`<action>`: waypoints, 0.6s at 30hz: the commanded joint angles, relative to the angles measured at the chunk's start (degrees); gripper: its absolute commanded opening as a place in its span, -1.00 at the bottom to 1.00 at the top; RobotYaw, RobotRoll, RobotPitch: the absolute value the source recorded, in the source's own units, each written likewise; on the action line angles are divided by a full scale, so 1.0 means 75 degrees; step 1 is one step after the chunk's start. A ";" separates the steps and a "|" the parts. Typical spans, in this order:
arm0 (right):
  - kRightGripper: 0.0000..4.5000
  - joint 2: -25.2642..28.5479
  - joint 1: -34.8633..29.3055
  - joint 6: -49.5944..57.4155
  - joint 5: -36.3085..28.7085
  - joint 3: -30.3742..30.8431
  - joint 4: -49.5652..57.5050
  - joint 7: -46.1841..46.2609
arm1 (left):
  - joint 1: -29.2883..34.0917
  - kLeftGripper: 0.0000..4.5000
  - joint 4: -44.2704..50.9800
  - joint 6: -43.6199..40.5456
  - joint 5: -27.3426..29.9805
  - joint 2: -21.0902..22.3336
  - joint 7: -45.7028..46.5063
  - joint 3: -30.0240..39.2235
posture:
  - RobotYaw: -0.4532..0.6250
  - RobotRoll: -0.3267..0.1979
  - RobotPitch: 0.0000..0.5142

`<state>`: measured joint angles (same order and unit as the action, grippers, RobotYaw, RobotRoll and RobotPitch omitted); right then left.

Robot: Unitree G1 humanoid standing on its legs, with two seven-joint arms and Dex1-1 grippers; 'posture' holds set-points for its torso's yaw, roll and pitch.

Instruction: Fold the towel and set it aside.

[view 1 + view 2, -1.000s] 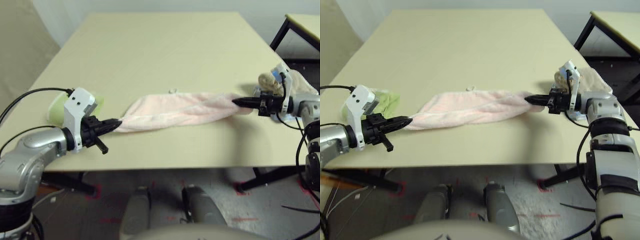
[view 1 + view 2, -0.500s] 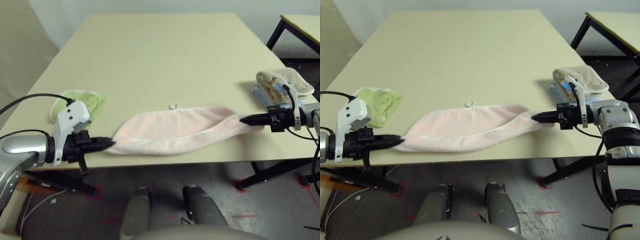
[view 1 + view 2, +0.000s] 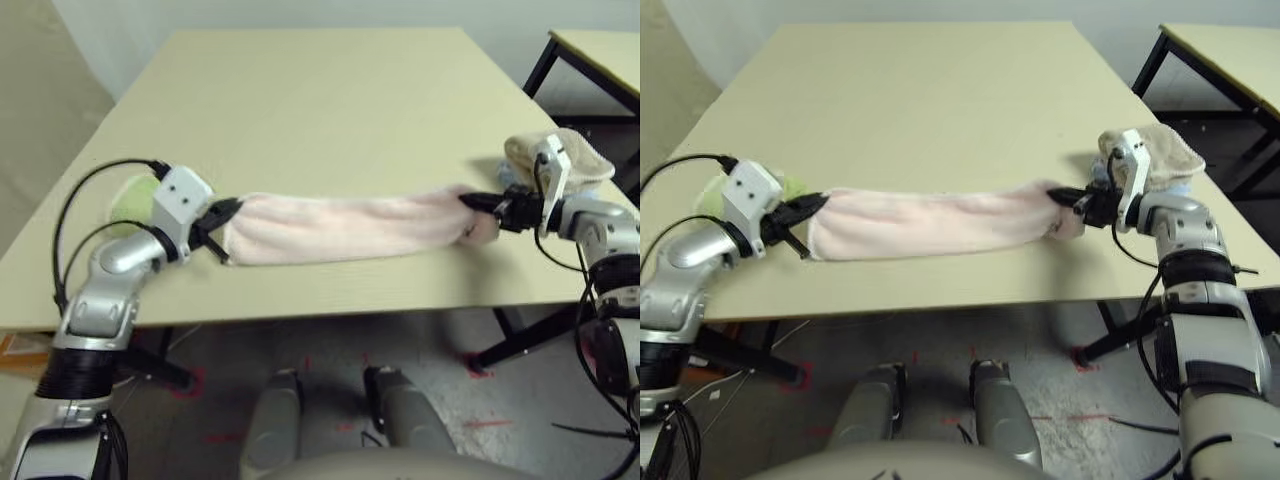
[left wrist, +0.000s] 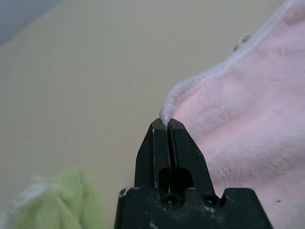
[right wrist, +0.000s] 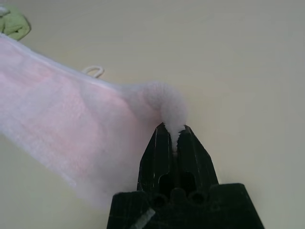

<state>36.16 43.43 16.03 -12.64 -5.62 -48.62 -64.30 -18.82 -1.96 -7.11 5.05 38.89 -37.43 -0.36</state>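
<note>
Two ends of the pink towel (image 3: 345, 228) were pinched as it stretched in a long band across the near worktop (image 3: 320, 110). It looked soft, light and limp, best taken by its corners. Left pincer (image 4: 167, 125) and right pincer (image 5: 173, 138) were each clenched on a hem.

Beige table (image 3: 330, 110) — carries pink towel (image 3: 345, 227) stretched sideways near its front edge, lime-green towel (image 3: 130, 200) at left edge, beige towel (image 3: 575, 155) — right edge.
</note>
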 commanded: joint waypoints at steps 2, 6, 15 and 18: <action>-1.00 0.0075 0.0080 -0.0214 0.0045 -0.0071 -0.0206 0.0087 | -0.0332 -0.98 -0.0820 0.0760 -0.0188 0.0039 -0.0402 -0.0132 | 0.13 0.25 -0.55; -1.00 0.0222 -0.0199 -0.0027 -0.0065 -0.0141 0.0158 0.0060 | -0.0810 -0.98 -0.1543 0.0871 -0.0337 -0.0180 -0.0228 -0.0148 | 0.07 0.25 -0.56; -1.00 0.0512 -0.0445 -0.0205 0.0162 0.0011 0.0247 0.0294 | -0.1286 -0.98 -0.2145 0.1006 -0.0312 -0.0228 -0.0716 -0.0264 | 0.00 0.25 -0.60; -1.00 0.0458 -0.0337 -0.0157 0.0275 0.0085 0.0151 0.0426 | -0.1255 -0.98 -0.2046 0.0676 -0.0231 -0.0255 -0.0971 -0.0331 | 0.00 0.25 -0.59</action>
<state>39.47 40.67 15.16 -11.33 -5.46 -47.21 -61.73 -28.82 -16.94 -0.50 3.23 37.17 -43.34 -1.78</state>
